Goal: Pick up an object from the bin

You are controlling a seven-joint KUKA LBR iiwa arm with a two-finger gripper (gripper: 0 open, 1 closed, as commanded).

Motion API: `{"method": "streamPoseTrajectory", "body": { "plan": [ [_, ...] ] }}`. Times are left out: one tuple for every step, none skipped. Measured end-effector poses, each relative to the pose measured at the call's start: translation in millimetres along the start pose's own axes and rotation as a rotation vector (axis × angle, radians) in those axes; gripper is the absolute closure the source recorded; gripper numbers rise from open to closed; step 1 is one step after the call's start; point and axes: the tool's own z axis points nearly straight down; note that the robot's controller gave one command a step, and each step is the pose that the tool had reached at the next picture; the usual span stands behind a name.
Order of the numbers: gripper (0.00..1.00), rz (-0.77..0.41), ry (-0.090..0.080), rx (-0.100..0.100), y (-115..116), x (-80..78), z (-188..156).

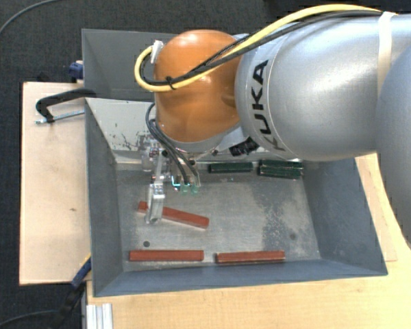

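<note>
A robotics lab or test workshop, by every sign; a heavy industrial arm in silver casing, lettered KUKA on its side, hangs over a grey metal bin of folded sheet with sloping walls. An orange cover caps the wrist, and a yellow cable loops openly across it – bare, working hardware, not a finished product. The bin sits low over a dark, carpet-like floor, where a thin loose cable trails; inside lie plain red-brown bars and dark green strips against the back wall – sample pieces rather than household goods.
</note>
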Motion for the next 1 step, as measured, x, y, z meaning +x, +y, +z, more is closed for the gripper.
{"method": "streamPoseTrajectory", "body": {
  "plan": [
    [0.0, -0.372, -0.002, 0.002, -33.4, -21.3, 129.5]
  ]
}}
